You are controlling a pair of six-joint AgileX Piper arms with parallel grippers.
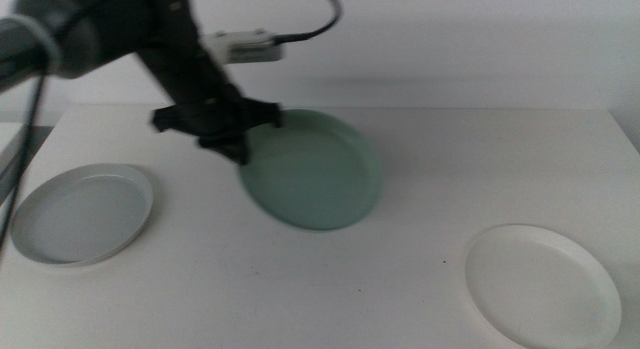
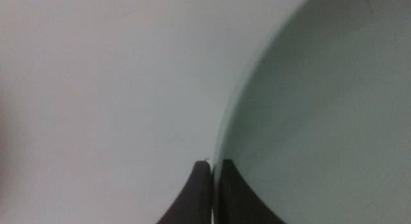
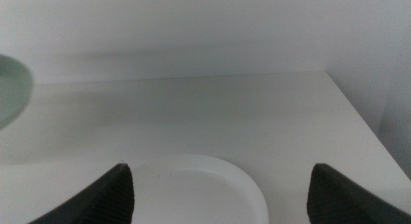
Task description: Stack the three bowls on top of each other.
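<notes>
Mint green bowl (image 1: 312, 171) hangs tilted above the table (image 1: 420, 189), its rim pinched between the closed jaws of the left gripper (image 1: 238, 149), which grips the edge facing the pale grey bowl (image 1: 82, 214). Seen from the green bowl, the grey one lies flat to the left and nearer the camera, while the white bowl (image 1: 541, 283) lies flat well apart to the right. Right gripper (image 3: 218, 185) waits short of the white bowl, jaws spread wide and empty. The grey bowl looks the closer place to set the green one down.
</notes>
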